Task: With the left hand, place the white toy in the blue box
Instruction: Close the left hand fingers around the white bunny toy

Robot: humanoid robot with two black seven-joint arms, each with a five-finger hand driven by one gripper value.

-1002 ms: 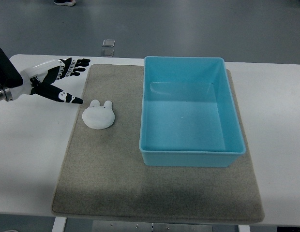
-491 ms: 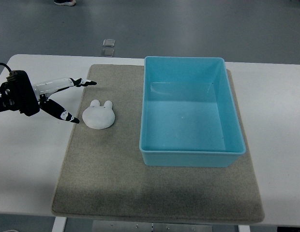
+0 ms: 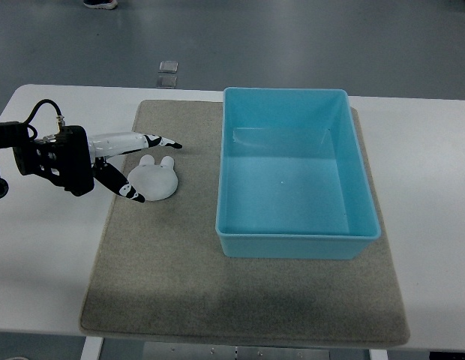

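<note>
Reaching rightward since the earlier frame, the left robot hand [image 3: 135,166] is now bracketing the white toy [image 3: 154,180] at centre-left, fingers spread, gripping nothing; the blue box [image 3: 298,244] is sitting further right.

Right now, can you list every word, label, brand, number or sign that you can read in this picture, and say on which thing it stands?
None: no readable text, number or sign shows in the top view.
White rabbit toy: plain, no print.
Blue box: plain walls, no label.
Grey mat: no marking.
Left robot hand: black and white patches only, no letters.
Small square things on the floor: too small to tell.
</note>
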